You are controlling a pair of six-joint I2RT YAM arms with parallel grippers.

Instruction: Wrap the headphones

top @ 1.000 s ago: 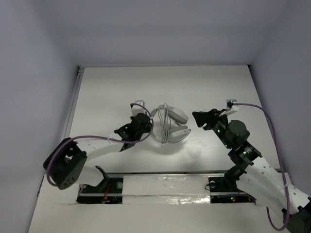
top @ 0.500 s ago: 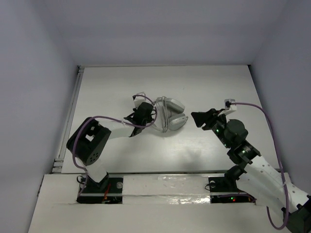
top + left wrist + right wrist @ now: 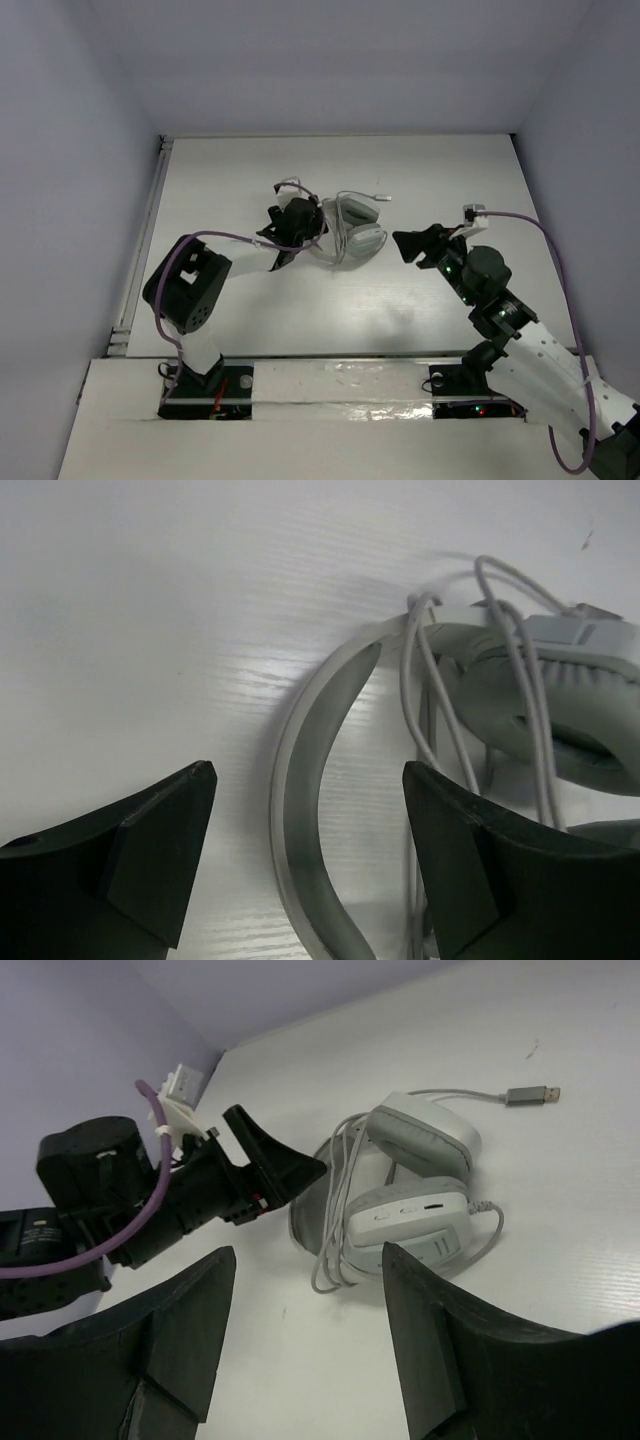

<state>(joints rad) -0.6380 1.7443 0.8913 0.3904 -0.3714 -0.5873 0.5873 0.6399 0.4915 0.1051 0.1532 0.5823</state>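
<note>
The white headphones (image 3: pixel 352 237) lie on the table, earcups stacked and the thin grey cable looped around them. The cable's plug (image 3: pixel 380 197) rests loose just beyond them. My left gripper (image 3: pixel 312 226) is open at their left side. In the left wrist view the curved headband (image 3: pixel 300 820) runs between the wide-apart fingers (image 3: pixel 160 850) with a gap on each side, and cable loops (image 3: pixel 428 690) cross an earcup (image 3: pixel 570 715). My right gripper (image 3: pixel 405 243) is open and empty, a little to the right of the headphones (image 3: pixel 415 1210), which show beyond its fingertips (image 3: pixel 425 1360).
Purple arm cables (image 3: pixel 215 238) arc over both arms. Grey walls close in the left, far and right sides of the white table (image 3: pixel 250 170). A raised strip (image 3: pixel 340 375) at the near edge holds both arm bases.
My left gripper pushed farther from the base with the headphones, then opened and let go of them. The plug now lies free beyond the earcups. The right jaws widened slightly.
</note>
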